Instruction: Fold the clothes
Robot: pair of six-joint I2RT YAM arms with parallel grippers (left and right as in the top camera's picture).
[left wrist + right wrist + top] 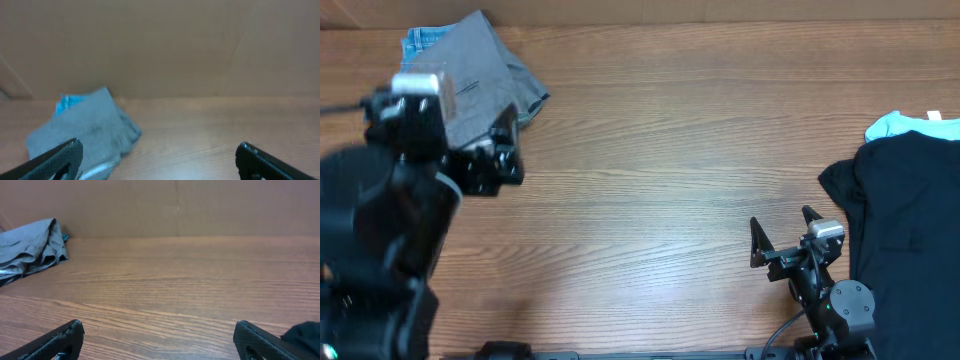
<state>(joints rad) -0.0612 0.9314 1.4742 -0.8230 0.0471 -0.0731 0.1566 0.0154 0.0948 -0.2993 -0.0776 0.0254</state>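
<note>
The grey shorts (480, 70) lie folded in a heap at the table's far left, on top of a blue denim piece (420, 42) that peeks out behind. My left gripper (492, 150) hovers just in front of that heap, open and empty. In the left wrist view the grey shorts (85, 130) sit ahead on the left, behind the left finger (60, 160), and the left gripper (160, 160) spans bare wood. A black garment (905, 230) and a light-blue one (905, 125) lie at the right edge. My right gripper (781, 222) stands open, left of the black garment.
A brown wall (175, 205) closes the table's far side. Wooden tabletop (660, 170) stretches between the two piles. In the right wrist view the grey shorts (30, 245) lie far left and a bit of black garment (305, 330) shows at the bottom right.
</note>
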